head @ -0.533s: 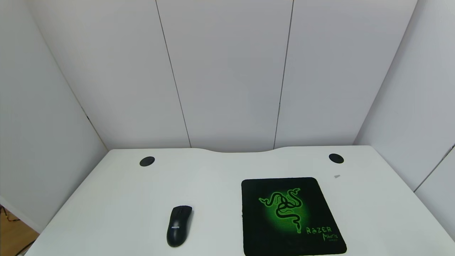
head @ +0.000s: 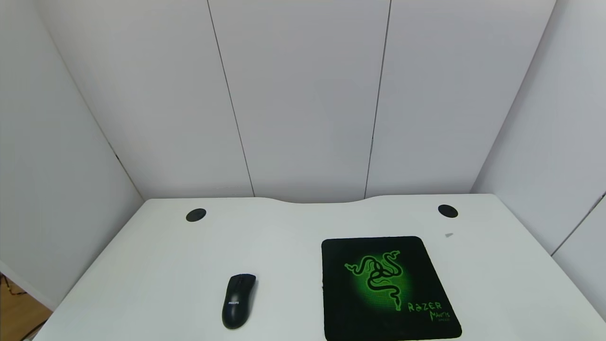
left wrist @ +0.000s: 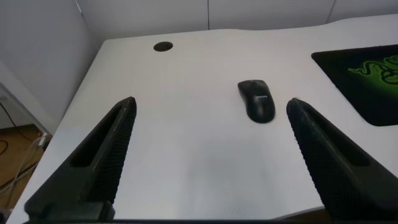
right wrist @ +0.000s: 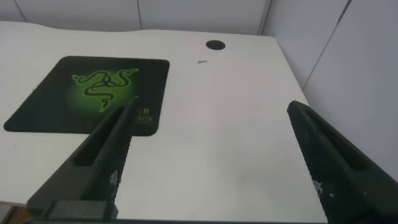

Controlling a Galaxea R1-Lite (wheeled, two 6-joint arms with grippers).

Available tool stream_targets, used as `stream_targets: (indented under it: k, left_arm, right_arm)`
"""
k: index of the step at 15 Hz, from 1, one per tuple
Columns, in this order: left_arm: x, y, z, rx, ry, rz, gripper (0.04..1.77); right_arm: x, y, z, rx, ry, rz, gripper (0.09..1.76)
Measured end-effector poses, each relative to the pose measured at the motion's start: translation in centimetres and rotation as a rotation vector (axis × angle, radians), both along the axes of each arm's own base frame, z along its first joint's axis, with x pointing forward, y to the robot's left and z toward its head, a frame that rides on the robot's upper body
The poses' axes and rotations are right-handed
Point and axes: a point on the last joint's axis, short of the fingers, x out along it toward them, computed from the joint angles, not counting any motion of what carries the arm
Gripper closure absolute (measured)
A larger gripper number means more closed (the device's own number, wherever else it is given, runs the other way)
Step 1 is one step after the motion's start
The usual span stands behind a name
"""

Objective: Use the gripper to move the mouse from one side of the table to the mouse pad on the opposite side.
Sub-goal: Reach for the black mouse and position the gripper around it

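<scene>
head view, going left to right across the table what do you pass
left grommet → mouse → mouse pad → right grommet, all on the white table. A tiny grey speck beside the right grommet overlaps it in the order, so it is left out.

No visible change in mouse (head: 239, 300) or mouse pad (head: 388, 289) position.

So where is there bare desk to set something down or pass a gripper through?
Bare stretches on the table: between the mouse and the mouse pad, behind both up to the two grommets, and right of the pad. The pad's own top is free. Nowhere is crowded. Left gripper and right gripper are open.
</scene>
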Motion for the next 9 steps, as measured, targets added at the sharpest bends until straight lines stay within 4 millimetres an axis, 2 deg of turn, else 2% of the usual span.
stream_targets:
  k: [5,9]
  left_arm:
    - [-0.4,-0.2,1.4,0.002,-0.013,-0.091,0.09]
    - [-0.5,-0.3,3.4,-0.002,0.008,-0.145,0.09]
  right_arm:
    - [0.0,0.0,0.0,-0.001,0.0,0.0,0.14]
    - [0.0,0.0,0.0,0.0,0.0,0.0,0.14]
